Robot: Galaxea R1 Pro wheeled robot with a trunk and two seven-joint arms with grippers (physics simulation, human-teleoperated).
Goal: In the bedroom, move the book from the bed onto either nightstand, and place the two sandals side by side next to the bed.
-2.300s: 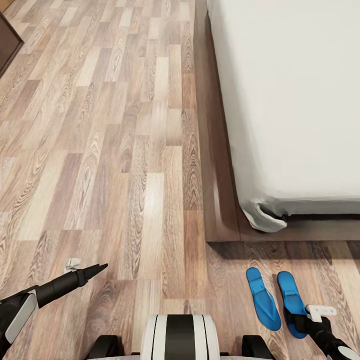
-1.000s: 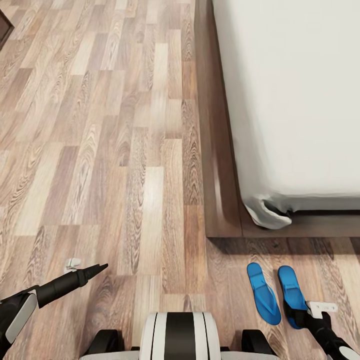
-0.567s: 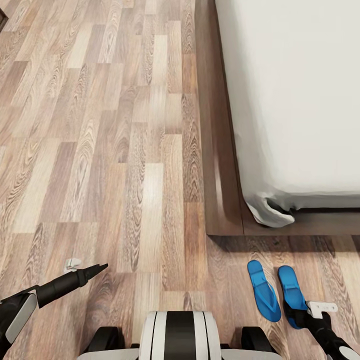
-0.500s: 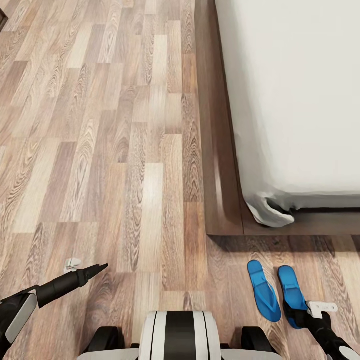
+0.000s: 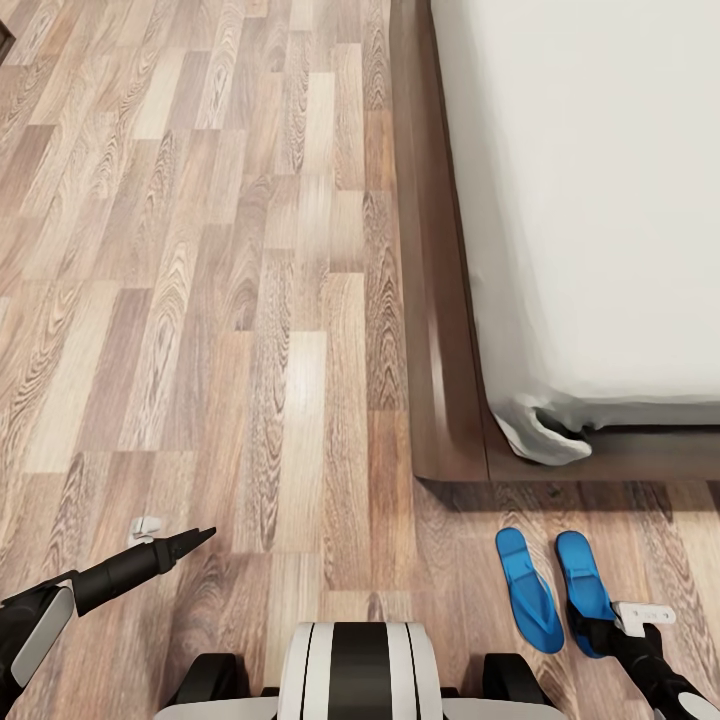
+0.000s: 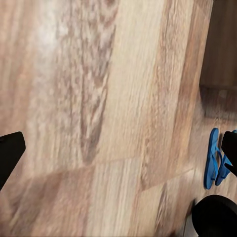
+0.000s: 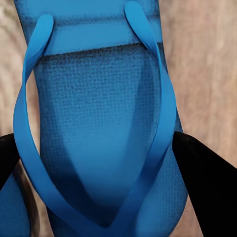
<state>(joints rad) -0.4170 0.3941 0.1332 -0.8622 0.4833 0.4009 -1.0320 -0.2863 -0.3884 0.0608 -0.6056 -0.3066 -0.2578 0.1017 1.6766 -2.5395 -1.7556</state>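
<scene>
While holding the right-hand bright blue flat flip-flop sandal (image 5: 585, 590), right gripper (image 7: 118, 163) noted with fingers closed on it. Long axis running near to far, parallel to second blue sandal (image 5: 528, 590) just left. Both near foot of low off-white bed (image 5: 600, 200). Left gripper (image 5: 185, 543) well apart, grip indeterminate.

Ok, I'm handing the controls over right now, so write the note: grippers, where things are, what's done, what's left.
Left gripper: empty above bare floor; open or shut can't be told.
Right gripper: closed on the right-hand sandal, holding it.
Both sandals are side by side; the other sandal is on the floor just beside it, at the foot corner of the bed.
Done: sandals not both placed yet.
Left: set the held sandal down beside the other, then move the book to a nightstand.
</scene>
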